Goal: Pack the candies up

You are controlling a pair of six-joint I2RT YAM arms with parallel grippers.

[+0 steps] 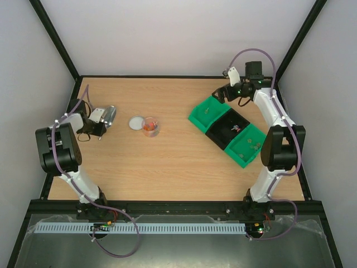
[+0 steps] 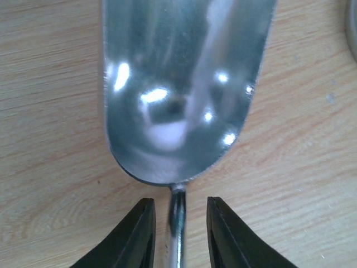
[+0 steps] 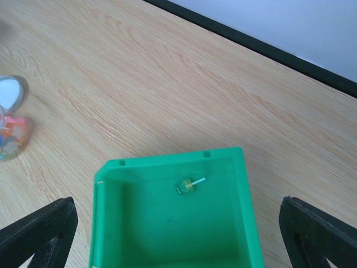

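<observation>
Shiny metal scoop (image 2: pixel 178 84) flat on wooden desk (image 1: pixel 167 167). Handle btwn left fingers (image 2: pixel 136 237), spread, not gripping. Right fingers (image 3: pixel 39 237) wide apart over green plastic bin (image 3: pixel 109 223). Small mixed-colour candies (image 1: pixel 149 129) mostly in clear cup (image 1: pixel 152 120), white round lid (image 1: pixel 136 123) adjacent. One yellowish pc in that bin.

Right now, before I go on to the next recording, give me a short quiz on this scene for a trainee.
1. True or false: the right gripper is shut on a candy.
2. What sits between the fingers of the left gripper? A) the handle of the metal scoop B) a lid C) a sweet
3. Fill in: of the three bins in a row, the middle bin is ___.
Key: 1 false: it is open above a green bin holding one candy. 2 A. 3 black.
</observation>
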